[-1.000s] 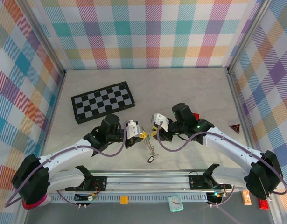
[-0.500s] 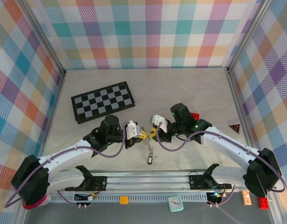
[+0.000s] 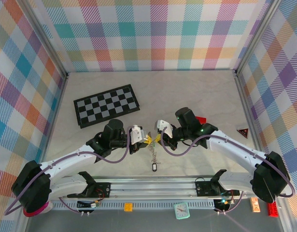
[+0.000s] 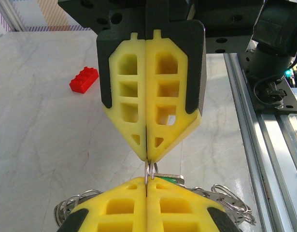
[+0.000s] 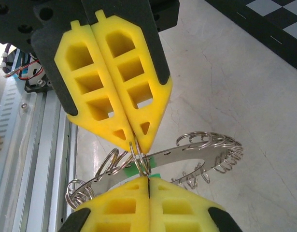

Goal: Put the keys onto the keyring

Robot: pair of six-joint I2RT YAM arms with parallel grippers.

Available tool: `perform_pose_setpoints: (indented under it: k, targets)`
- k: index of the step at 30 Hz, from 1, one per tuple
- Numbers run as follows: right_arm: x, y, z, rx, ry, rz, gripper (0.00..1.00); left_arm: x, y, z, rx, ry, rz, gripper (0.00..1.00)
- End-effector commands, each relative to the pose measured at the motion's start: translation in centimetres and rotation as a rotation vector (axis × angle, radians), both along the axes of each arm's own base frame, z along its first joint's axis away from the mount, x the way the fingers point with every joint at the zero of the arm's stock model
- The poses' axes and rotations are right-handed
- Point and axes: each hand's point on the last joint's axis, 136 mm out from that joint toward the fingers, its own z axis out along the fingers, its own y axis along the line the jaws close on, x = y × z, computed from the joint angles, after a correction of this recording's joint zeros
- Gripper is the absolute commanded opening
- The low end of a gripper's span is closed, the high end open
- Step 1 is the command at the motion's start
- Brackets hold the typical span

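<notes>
My two grippers meet tip to tip above the table's near middle, left gripper point(image 3: 147, 140) and right gripper point(image 3: 158, 138). Both are shut on one small split ring point(image 5: 140, 158) of the keyring point(image 5: 196, 152), a thin silvery band strung with several little rings. In the left wrist view my left gripper point(image 4: 147, 180) pinches that ring from below and the right gripper point(image 4: 148, 158) from above. A key's green head point(image 5: 133, 170) shows just behind the pinched ring. The keyring hangs down between the arms point(image 3: 153, 151), with a black-headed key point(image 3: 154, 166) at its low end.
A black-and-white chessboard point(image 3: 106, 105) lies at the back left. A red brick point(image 3: 201, 120) sits behind my right wrist and a red triangular piece point(image 3: 243, 132) near the right wall. The metal rail point(image 3: 153, 186) runs along the near edge.
My right gripper has closed from half open and edged left to the left gripper's tip. The hanging keyring and black key have shifted slightly with it. The left gripper stayed shut.
</notes>
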Motion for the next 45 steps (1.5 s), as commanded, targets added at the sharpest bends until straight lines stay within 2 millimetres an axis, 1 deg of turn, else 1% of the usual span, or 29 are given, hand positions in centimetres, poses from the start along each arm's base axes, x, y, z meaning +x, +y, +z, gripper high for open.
perform_pose_setpoints:
  k: [1,7,11,12,14,17,21,27,30,33,34,38,39,40,43,44,45]
  targets:
    - [-0.4,0.0,-0.5,-0.001,0.013,0.021,0.0,-0.5,-0.4,1.9,-0.066,-0.058,-0.04,0.0]
    - [-0.3,0.0,-1.6,-0.021,0.033,0.012,0.0,-0.6,-0.5,2.2,-0.082,-0.062,-0.045,0.0]
    - [-0.3,0.2,-1.0,0.014,0.03,0.01,0.0,-0.6,-0.5,2.1,-0.083,-0.057,-0.045,0.0]
    - [-0.3,0.2,-0.8,0.024,0.019,0.004,0.03,-0.6,-0.5,2.1,-0.083,-0.054,-0.044,0.0]
    - [-0.1,0.0,-0.2,0.047,-0.016,-0.01,0.12,-0.6,-0.5,1.9,-0.083,-0.05,-0.042,0.0]
    - [-0.2,-0.2,0.6,0.086,-0.067,-0.014,0.22,-0.6,-0.5,1.9,-0.09,-0.044,-0.039,0.0]
    - [-0.6,0.0,0.9,0.117,-0.069,0.003,0.25,-0.6,-0.5,2.1,-0.106,-0.043,-0.036,0.0]
    - [-0.8,0.7,1.2,0.156,-0.035,0.029,0.26,-0.6,-0.5,2.2,-0.12,-0.04,-0.034,0.0]
    - [-0.7,0.9,1.2,0.164,-0.027,0.032,0.25,-0.6,-0.6,2.3,-0.128,-0.04,-0.032,0.0]
    - [-0.6,1.2,1.1,0.169,-0.02,0.035,0.21,-0.5,-0.7,2.4,-0.142,-0.041,-0.031,0.0]
    - [-0.5,1.3,1.1,0.173,-0.021,0.033,0.18,-0.5,-0.7,2.5,-0.147,-0.039,-0.031,0.0]
    - [-0.3,1.4,1.4,0.173,-0.028,0.031,0.03,-0.4,-0.7,2.5,-0.151,-0.034,-0.022,0.0]
    - [-0.2,1.3,1.4,0.166,-0.033,0.028,0.0,-0.2,-0.6,2.4,-0.147,-0.034,-0.011,0.0]
    - [-0.2,1.2,1.4,0.155,-0.038,0.025,0.0,0.0,-0.5,2.3,-0.139,-0.035,0.007,0.03]
    - [0.0,0.6,1.3,0.092,-0.056,0.014,0.0,0.6,0.0,1.8,-0.098,-0.036,0.049,0.24]
    - [0.1,0.4,1.3,0.064,-0.061,0.011,0.0,0.7,0.1,1.7,-0.079,-0.033,0.056,0.27]
    - [0.1,0.3,1.2,0.041,-0.072,0.013,0.0,0.7,0.2,1.5,-0.061,-0.028,0.059,0.28]
